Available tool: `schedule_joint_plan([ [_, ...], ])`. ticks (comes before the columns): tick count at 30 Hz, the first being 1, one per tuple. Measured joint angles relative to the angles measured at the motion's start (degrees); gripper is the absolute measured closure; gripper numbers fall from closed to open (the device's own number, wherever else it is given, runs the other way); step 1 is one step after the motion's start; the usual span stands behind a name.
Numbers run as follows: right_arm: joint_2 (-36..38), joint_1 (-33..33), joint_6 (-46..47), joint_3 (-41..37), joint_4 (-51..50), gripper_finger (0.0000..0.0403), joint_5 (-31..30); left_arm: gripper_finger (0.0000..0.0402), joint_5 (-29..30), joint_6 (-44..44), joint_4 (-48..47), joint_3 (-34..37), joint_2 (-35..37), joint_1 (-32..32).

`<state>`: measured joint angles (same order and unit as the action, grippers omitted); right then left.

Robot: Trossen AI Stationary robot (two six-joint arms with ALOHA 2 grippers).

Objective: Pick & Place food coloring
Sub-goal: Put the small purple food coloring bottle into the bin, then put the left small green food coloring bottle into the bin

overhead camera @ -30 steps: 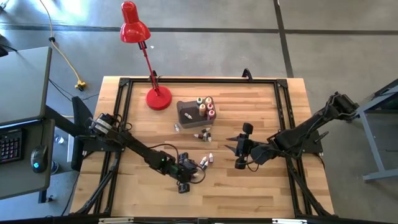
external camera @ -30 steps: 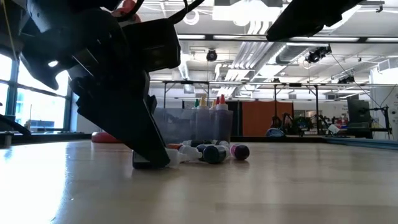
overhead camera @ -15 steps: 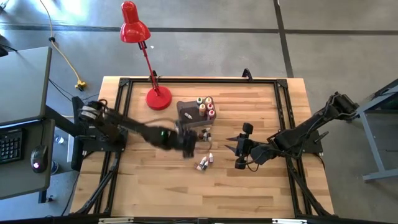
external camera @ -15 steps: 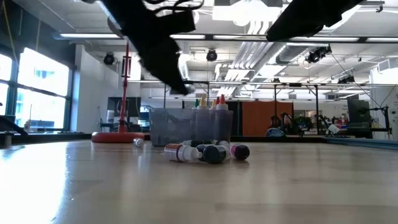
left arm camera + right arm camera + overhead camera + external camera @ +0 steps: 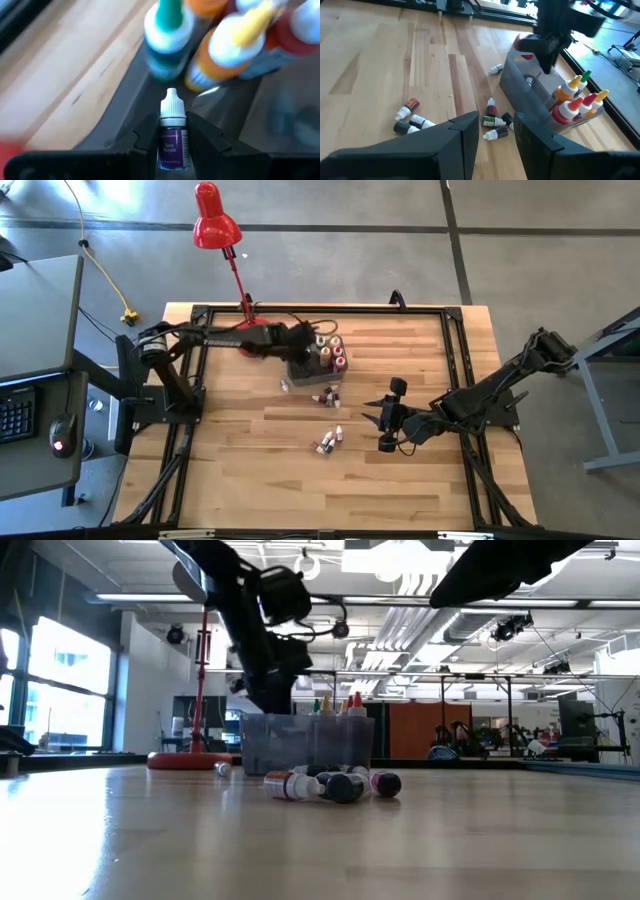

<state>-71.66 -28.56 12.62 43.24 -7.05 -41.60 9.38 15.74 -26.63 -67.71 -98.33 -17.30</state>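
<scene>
The left gripper (image 5: 172,145) has swung from the bench's front to above the grey bin (image 5: 303,363), its fingers (image 5: 145,137) clamping a purple food coloring bottle (image 5: 172,137), cap pointing toward the bin; right gripper (image 5: 496,127) waits part-open.

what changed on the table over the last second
The left claw, shut on a small purple bottle, lifted from the table's near side and swung across to above the grey bin. The right claw, the bottles standing in the bin and the loose ones on the table stayed put.

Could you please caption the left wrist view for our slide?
Left tool holds a purple food-coloring bottle above the grey bin.
</scene>
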Motion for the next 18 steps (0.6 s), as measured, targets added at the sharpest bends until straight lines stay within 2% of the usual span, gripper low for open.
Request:
schedule_joint_plan([
  [3,0.0,0.0,0.09,0.0,-0.35,0.0286,0.0,0.0318,-3.73,-2.2,0.41,-0.07,-0.86,-1.42],
  [14,0.0,0.0,0.29,0.0,-0.61,0.0286,0.02,0.0247,0.25,-6.64,-0.28,-0.24,-1.59,-1.03],
  [18,0.0,0.0,0.37,0.0,-0.66,0.0286,0.02,0.0237,-1.06,-7.97,-8.26,-4.71,-1.59,-1.03],
])
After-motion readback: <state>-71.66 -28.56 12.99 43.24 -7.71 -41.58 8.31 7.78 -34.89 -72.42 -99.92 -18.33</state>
